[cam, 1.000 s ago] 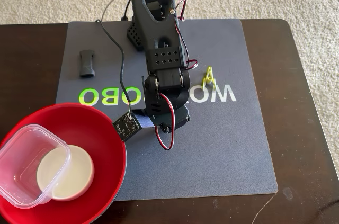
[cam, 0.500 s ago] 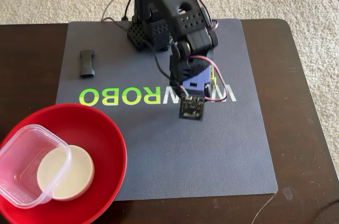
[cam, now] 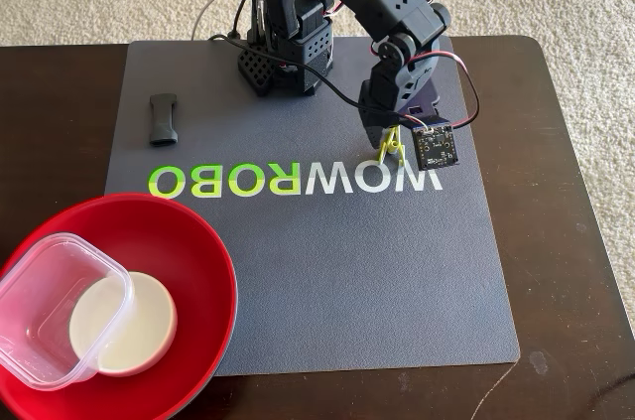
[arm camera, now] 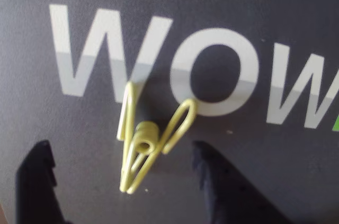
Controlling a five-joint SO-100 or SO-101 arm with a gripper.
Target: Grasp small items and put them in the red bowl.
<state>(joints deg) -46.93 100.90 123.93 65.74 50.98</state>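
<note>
The yellow-green clothespin (cam: 391,148) lies on the grey mat by the white "W" of the lettering. In the wrist view the clothespin (arm camera: 143,144) sits between my two black fingertips (arm camera: 39,176), which stand well apart on either side of it. My gripper (cam: 385,134) (arm camera: 121,150) is open, low over the mat. The red bowl (cam: 203,241) stands at the front left and holds the clear square tub (cam: 45,306) and the small white bowl (cam: 129,326). The short black ribbed bar (cam: 164,119) lies on the mat at the back left.
The grey mat (cam: 347,281) with "WOWROBO" lettering covers a dark wooden table (cam: 566,241). The arm's base (cam: 288,53) stands at the mat's back edge with cables behind it. Carpet lies beyond the table.
</note>
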